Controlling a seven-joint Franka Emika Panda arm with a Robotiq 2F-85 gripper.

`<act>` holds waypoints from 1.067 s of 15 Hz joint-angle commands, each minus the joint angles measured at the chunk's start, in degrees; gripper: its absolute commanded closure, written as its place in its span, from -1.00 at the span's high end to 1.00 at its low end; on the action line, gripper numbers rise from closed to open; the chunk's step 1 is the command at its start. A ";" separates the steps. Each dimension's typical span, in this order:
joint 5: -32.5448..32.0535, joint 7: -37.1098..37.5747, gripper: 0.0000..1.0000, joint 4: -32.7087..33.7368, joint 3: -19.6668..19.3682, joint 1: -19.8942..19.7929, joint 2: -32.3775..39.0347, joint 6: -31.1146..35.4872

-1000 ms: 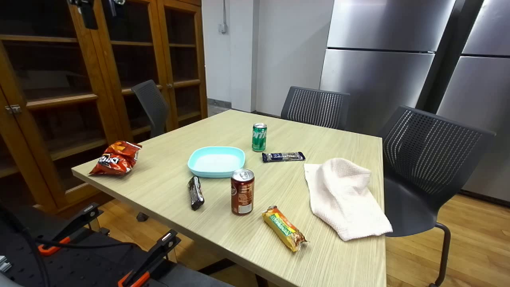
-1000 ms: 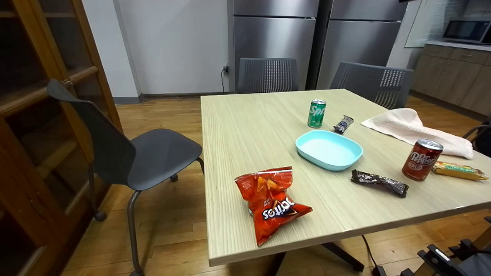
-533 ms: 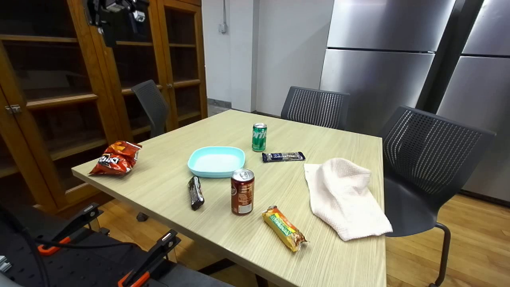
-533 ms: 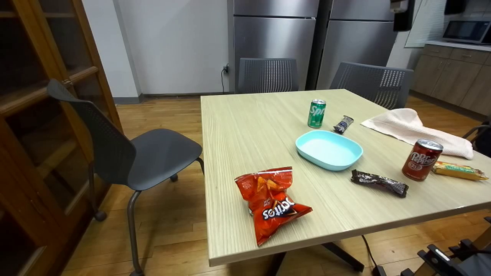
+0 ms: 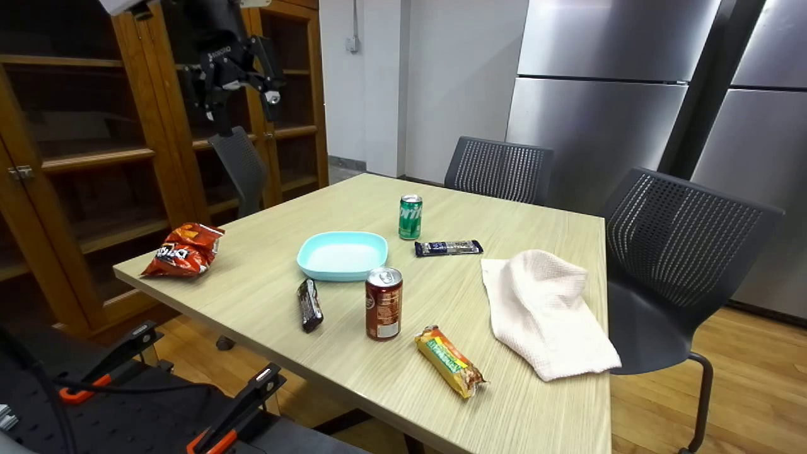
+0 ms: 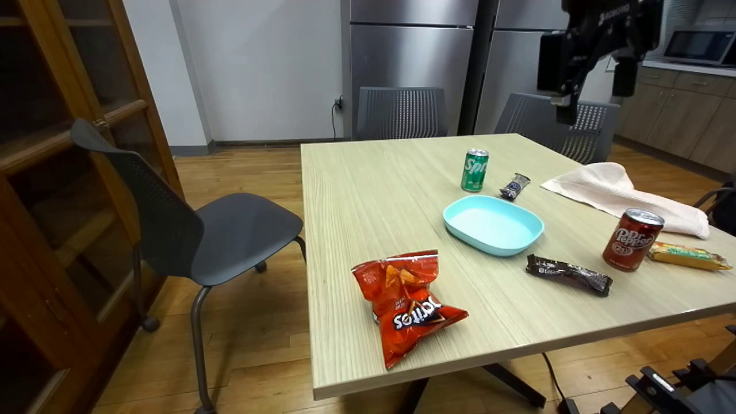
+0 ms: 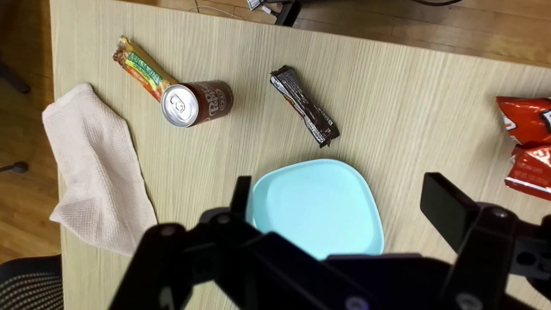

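Note:
High above the table my black gripper [image 5: 246, 123] [image 6: 595, 104] [image 7: 338, 183] stands open, its fingers wide apart and nothing held between them. Seen from the wrist, the light blue dish [image 7: 318, 202] lies below the gap, partly covered by the gripper's body. Beyond it are a dark-wrapped bar [image 7: 304, 105], a Dr Pepper can [image 7: 211, 101] standing upright, and a yellow granola bar [image 7: 144, 71]. A red Doritos bag [image 6: 405, 305] rests near a table corner. Both exterior views also show a green Sprite can [image 5: 410, 217] and a blue-wrapped bar [image 5: 449, 248] beside the dish.
A pale pink cloth [image 5: 548, 315] lies crumpled along one table edge. Dark chairs [image 6: 230, 230] stand around the table [image 6: 368, 190]. Wooden cabinets [image 5: 151, 157] and steel refrigerators [image 5: 599, 126] are behind. Clamps [image 5: 246, 403] sit on a black base by the near edge.
The gripper has come down into both exterior views, moving right in one and lower over the table; its fingers stay open. The objects on the table have not moved.

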 commanded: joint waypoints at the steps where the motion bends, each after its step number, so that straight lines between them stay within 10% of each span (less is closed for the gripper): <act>1: -2.80 -1.42 1.00 0.13 -1.85 -0.29 4.54 3.61; 16: -3.84 -0.08 1.00 0.17 -3.75 0.31 7.40 3.33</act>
